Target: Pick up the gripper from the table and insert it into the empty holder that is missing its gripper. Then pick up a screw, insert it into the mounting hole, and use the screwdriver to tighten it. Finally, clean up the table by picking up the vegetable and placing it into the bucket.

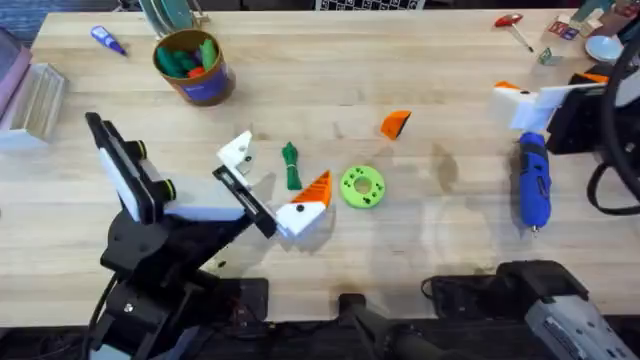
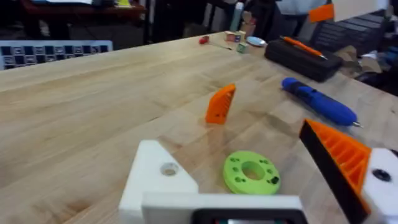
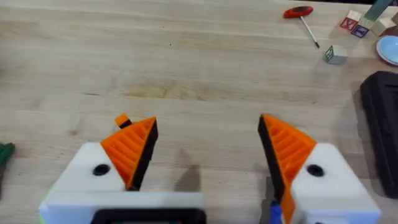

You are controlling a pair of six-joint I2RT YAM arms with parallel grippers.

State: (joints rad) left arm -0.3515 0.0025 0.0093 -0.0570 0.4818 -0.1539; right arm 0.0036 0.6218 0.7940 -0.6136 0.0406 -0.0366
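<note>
The orange gripper wedge (image 1: 396, 123) (image 2: 221, 104) lies on the table beyond my left gripper (image 1: 276, 175) (image 2: 249, 155). That gripper is open: one finger is the bare white empty holder (image 1: 237, 151) (image 2: 159, 178), the other carries an orange tip. The green vegetable (image 1: 290, 165) lies between these fingers. The blue screwdriver (image 1: 532, 182) (image 2: 320, 102) lies at the right, just below my right gripper (image 1: 512, 100) (image 3: 208, 143), which is open with both orange pads (image 3: 132, 148) in place. The bucket (image 1: 192, 65) stands at the back left, holding toy vegetables. No screw can be made out.
A bright green disc (image 1: 362, 187) (image 2: 252, 173) lies beside the left gripper's tipped finger. At the back right are a red-handled screwdriver (image 1: 510, 21) (image 3: 299, 12), small blocks and a black case (image 2: 301, 57). A small blue pen tool (image 1: 107, 40) lies at the back left.
</note>
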